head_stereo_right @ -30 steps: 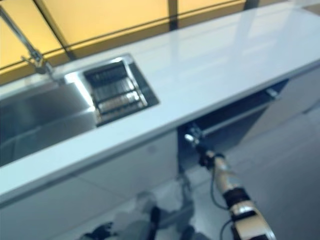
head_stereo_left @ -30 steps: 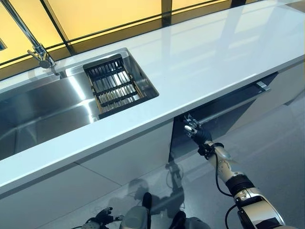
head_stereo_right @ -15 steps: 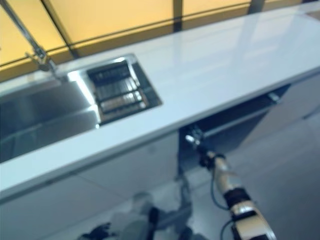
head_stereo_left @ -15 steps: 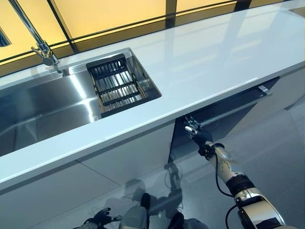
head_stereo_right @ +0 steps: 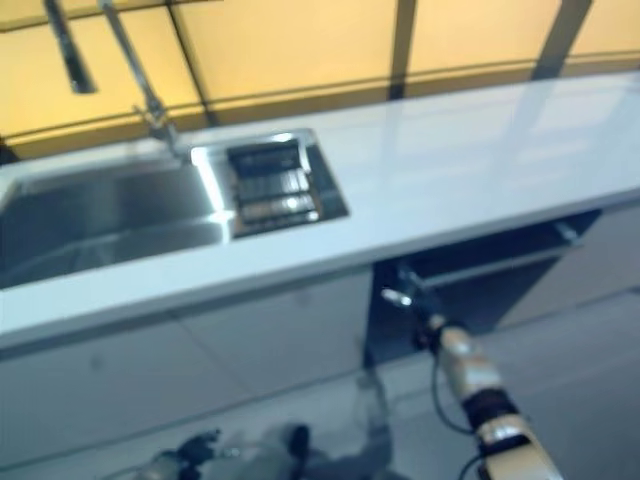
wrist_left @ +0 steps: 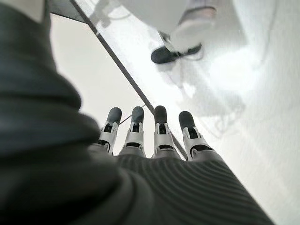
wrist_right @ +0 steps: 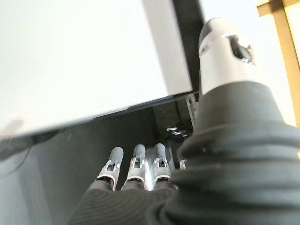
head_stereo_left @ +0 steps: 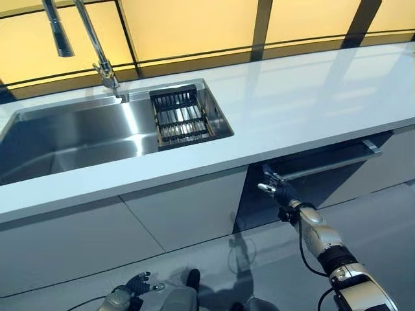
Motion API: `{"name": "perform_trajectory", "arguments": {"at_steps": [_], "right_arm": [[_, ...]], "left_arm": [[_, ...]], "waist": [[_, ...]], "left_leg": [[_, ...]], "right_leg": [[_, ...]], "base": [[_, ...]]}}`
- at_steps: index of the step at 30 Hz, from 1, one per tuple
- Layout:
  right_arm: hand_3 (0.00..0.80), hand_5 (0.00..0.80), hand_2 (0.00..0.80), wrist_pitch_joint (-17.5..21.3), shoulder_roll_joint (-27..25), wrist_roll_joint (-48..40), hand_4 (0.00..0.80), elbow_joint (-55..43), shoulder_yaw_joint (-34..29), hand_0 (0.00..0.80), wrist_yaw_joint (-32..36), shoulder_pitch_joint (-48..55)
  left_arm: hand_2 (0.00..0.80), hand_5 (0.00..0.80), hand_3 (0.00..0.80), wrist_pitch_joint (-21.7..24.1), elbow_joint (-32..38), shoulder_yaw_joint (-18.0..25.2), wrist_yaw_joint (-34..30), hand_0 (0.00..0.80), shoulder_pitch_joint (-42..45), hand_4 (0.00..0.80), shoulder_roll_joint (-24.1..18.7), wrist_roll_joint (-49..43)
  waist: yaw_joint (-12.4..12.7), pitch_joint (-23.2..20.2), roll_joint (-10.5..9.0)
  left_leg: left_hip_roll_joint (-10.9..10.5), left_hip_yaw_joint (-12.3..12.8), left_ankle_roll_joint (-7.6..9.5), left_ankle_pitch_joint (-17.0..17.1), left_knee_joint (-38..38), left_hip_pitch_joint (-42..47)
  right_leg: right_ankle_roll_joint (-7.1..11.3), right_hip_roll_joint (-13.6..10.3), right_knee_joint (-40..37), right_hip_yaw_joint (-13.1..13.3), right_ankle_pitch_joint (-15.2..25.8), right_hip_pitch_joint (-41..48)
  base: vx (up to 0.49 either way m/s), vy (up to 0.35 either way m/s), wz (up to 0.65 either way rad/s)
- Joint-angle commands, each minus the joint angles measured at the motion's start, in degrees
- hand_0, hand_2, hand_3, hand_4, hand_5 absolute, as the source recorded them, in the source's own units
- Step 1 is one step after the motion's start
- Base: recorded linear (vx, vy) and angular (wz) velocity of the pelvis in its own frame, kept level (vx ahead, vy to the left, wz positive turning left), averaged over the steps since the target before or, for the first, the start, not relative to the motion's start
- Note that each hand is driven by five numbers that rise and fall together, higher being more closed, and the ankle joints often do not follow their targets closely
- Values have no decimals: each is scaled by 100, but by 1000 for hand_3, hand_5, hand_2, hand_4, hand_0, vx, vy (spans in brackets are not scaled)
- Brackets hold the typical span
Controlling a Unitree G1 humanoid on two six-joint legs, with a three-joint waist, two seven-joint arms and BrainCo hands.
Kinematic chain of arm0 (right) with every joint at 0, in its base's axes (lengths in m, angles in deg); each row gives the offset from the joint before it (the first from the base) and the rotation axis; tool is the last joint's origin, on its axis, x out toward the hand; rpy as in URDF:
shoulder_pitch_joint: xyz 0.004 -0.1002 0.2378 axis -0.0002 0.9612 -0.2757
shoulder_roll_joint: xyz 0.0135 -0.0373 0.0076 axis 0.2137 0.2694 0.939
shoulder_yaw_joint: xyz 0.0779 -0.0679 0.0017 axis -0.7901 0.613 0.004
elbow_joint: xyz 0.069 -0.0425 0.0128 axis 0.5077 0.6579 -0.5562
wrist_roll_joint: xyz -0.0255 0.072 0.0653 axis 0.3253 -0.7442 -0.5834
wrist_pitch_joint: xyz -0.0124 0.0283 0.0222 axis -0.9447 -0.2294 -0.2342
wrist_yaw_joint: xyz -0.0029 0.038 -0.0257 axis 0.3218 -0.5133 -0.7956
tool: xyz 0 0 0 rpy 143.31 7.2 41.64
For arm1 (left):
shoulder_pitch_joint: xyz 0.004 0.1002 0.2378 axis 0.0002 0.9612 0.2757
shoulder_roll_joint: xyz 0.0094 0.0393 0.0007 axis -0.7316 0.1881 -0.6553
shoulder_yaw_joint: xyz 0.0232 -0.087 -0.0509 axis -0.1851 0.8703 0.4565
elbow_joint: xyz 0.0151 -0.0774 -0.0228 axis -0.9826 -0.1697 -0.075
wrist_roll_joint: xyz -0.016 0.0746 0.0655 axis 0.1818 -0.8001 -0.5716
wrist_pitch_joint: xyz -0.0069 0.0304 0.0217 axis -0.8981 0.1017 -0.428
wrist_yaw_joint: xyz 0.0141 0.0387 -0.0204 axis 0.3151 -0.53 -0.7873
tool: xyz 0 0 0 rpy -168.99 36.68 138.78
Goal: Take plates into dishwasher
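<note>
grey floor [head_stereo_left: 389,227] fills the near ground, where the left hand [head_stereo_left: 137,284] hangs low with its fingers [wrist_left: 159,133] straight and holding nothing. further up, the right hand [head_stereo_left: 275,188] reaches with loose, straight fingers [wrist_right: 136,166] to the dark, shut door of the dishwasher [head_stereo_left: 305,184] under the white counter [head_stereo_left: 305,103], by the left end of its handle. beyond the counter edge lie the steel sink [head_stereo_left: 71,136] with a slatted rack [head_stereo_left: 181,120] and the tap [head_stereo_left: 97,45] before amber panels; no plates show.
</note>
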Motion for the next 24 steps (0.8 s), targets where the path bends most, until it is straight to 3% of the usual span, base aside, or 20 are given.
{"name": "perform_trajectory", "arguments": {"at_steps": [1,4,6,7,9,12,16,18,19,22,24], "right_arm": [[0,0,0,293,-534,970,0,-495,-270,0,-34,198],[0,0,0,229,-824,1364,0,-413,-421,0,188,644],[0,0,0,142,-870,1242,0,-225,-525,0,288,856],[0,0,0,126,-873,1287,0,-159,-598,0,369,946],[0,0,0,-9,-850,1362,0,18,-720,0,420,1144],[0,0,0,-92,-854,1859,0,466,-811,0,562,1384],[0,0,0,246,-915,2918,0,1413,-683,0,371,1638],[0,0,0,54,-938,2774,0,1598,-621,0,352,1662],[0,0,0,-1,-917,2726,0,1752,-641,0,346,1646],[0,0,0,33,-747,2686,0,1954,-637,0,355,1625],[0,0,0,114,-591,2880,0,1981,-601,0,245,1727]], "left_arm": [[0,0,0,169,201,326,-32,0,-90,0,68,116],[0,0,0,112,180,534,-62,0,-28,0,94,199],[0,0,0,130,41,679,-88,0,9,0,80,223],[0,0,0,141,-5,753,-113,0,45,0,62,199],[0,0,0,207,-145,899,-120,0,145,0,41,227],[0,0,0,449,-496,1134,-144,0,317,0,47,272],[0,0,0,667,-977,1261,-100,0,374,0,53,412],[0,0,0,594,-984,1279,-99,0,301,0,43,389],[0,0,0,623,-996,1247,-118,0,237,0,3,421],[0,0,0,529,-860,1095,-149,0,-98,0,-130,420],[0,0,0,339,-719,872,-232,0,-317,0,-278,353]], "waist": [[-224,-146,-258],[-267,-265,-337],[-269,-340,-369],[-264,-361,-365],[-240,-432,-309],[-184,-601,-127],[-121,-786,111],[-139,-753,135],[-178,-701,128],[-331,-415,75],[-396,-180,-31]], "left_leg": [[-79,1008,4,-395,765,-69],[114,1759,65,-996,1587,86],[292,2076,42,-1108,2293,147],[356,2120,-10,-1075,2553,194],[407,2091,-121,-1033,2927,342],[309,1880,-373,-710,3277,680],[-25,1518,-639,-218,3129,1071],[-127,1518,-533,-422,2701,1266],[-200,1570,-347,-788,2234,1427],[-469,1723,433,-2075,1067,1684],[-581,1612,726,-2171,699,1557]], "right_leg": [[91,405,-1973,42,670,888],[199,352,-2329,-187,775,1003],[252,355,-2509,-380,831,1024],[262,366,-2512,-425,823,1001],[300,386,-2512,-495,830,925],[316,479,-2512,-535,776,767],[430,595,-2512,-594,878,468],[597,557,-2512,-652,1078,267],[787,480,-2512,-667,1294,42],[1380,227,-2512,-533,2083,-586],[1552,68,-2512,-332,2315,-868]], "base": [[-189,42,92],[-179,75,69],[-175,74,44],[-142,68,34],[-180,156,21],[-253,252,10],[-445,325,-2],[-674,412,11],[-797,476,19],[-927,543,35],[-910,449,66]]}}
